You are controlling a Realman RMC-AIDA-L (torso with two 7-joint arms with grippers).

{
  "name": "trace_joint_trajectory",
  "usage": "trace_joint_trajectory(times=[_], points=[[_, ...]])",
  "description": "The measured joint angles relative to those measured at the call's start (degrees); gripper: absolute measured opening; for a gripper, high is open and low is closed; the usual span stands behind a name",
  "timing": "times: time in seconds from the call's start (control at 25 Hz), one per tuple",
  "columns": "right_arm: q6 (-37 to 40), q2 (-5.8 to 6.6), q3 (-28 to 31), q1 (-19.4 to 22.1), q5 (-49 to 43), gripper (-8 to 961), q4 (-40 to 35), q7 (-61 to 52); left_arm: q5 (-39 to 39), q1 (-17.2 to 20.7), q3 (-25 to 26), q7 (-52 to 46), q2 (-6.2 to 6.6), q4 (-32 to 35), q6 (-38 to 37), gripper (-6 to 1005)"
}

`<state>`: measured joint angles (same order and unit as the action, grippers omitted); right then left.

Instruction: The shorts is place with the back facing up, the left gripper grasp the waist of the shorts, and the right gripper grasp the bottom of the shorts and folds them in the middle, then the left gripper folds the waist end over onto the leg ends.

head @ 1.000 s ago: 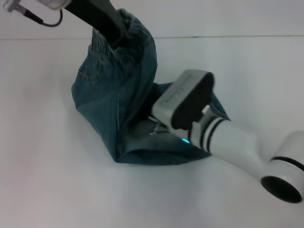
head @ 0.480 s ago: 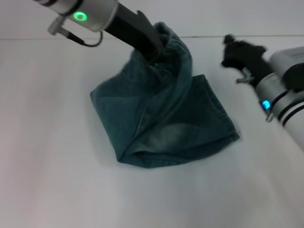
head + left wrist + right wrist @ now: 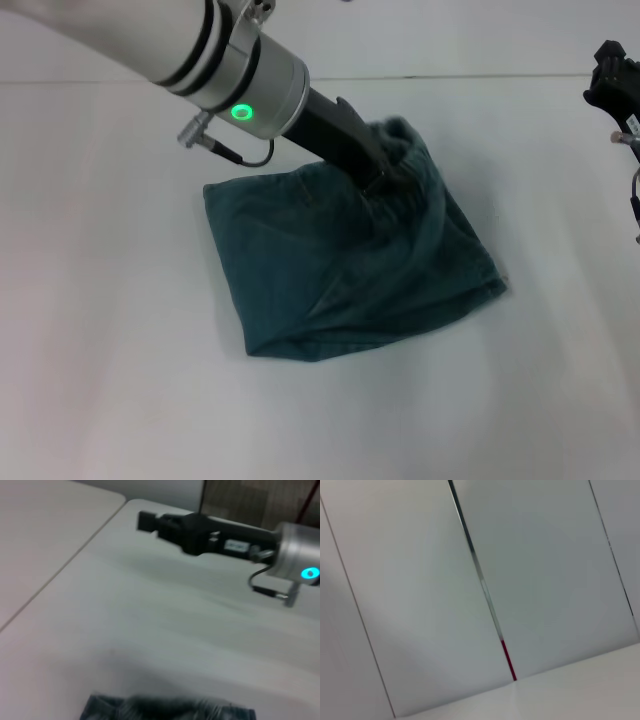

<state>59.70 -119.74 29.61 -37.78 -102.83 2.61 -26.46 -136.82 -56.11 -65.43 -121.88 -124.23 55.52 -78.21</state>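
Note:
The blue-green denim shorts (image 3: 340, 270) lie folded in a low heap in the middle of the white table (image 3: 110, 380). My left gripper (image 3: 384, 180) reaches in from the upper left and is shut on the puckered waist of the shorts (image 3: 418, 160), holding it just above the right half of the heap. The leg hems cannot be picked out among the folds. My right gripper (image 3: 610, 78) hangs clear of the cloth at the far right edge. The left wrist view shows it (image 3: 150, 522) above the table, with a strip of the shorts (image 3: 165, 707) below. The right wrist view shows neither.
Bare table surface surrounds the shorts on every side. The table's far edge (image 3: 480, 76) runs behind the heap. The right wrist view holds only pale wall panels (image 3: 420, 590) with a dark seam.
My left gripper has carried the waist rightward and down, so the raised cloth is now lower but still held up off the table. My right gripper let go of the shorts and pulled away to the upper right.

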Motion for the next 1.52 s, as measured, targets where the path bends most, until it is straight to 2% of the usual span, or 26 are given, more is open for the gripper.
trace_joint_trajectory(times=[0.08, 0.24, 0.44, 0.56, 0.6, 0.64, 0.76, 0.96, 1.12, 1.28, 1.32, 1.52], points=[[0.9, 0.01, -0.1, 0.5, -0.2, -2, 0.2, -0.1, 0.1, -0.1, -0.4, 0.0, -0.12, -2.3, 2.2, 109], [1.5, 0.03, -1.2, 1.0, -0.4, -2, 0.4, -1.1, 1.5, 0.9, -0.7, 0.4, -0.13, -3.1, 3.0, 247], [2.1, 0.4, -7.1, 1.0, -0.9, -1, -1.1, -7.4, 7.4, 6.6, 0.0, 0.5, 0.14, 2.4, 2.6, 456], [5.9, 0.84, -15.8, 0.2, -4.7, -1, -6.7, -17.4, 12.7, 12.0, 1.1, 0.9, 0.28, 6.9, 2.0, 588], [10.5, 0.86, -23.2, -0.3, -8.3, 3, -13.2, -27.2, 14.5, 14.0, 1.7, 1.1, 0.3, 8.3, 1.5, 628], [10.5, 0.86, -23.2, -0.3, -8.3, 7, -13.2, -27.2, 16.0, 16.3, 2.3, 1.4, 0.31, 9.5, 0.8, 667], [17.3, 0.5, -33.4, -0.2, -10.6, 20, -23.6, -40.8, 20.3, 22.4, 5.1, 3.0, 0.32, 11.5, -1.9, 785], [29.9, 0.86, -48.2, 2.3, -10.9, 137, -36.2, -51.9, 24.4, 29.6, 11.0, 5.8, 0.33, 11.8, -5.7, 861], [39.6, 1.23, -58.0, 5.3, -11.2, 231, -48.1, -59.3, 25.3, 34.0, 14.8, 7.3, 0.32, 11.8, -8.2, 922], [46.2, 1.4, -60.2, 6.9, -15.6, 404, -56.7, -64.3, 25.3, 36.0, 17.5, 8.3, 0.31, 11.7, -10.6, 952], [47.0, 1.41, -60.0, 7.2, -17.0, 447, -57.8, -64.7, 25.0, 37.1, 19.4, 9.1, 0.31, 11.5, -13.5, 951], [47.1, 1.39, -59.8, 9.4, -21.4, 695, -60.4, -64.7, 23.8, 38.6, 20.9, 9.9, 0.31, 11.4, -19.0, 951]])
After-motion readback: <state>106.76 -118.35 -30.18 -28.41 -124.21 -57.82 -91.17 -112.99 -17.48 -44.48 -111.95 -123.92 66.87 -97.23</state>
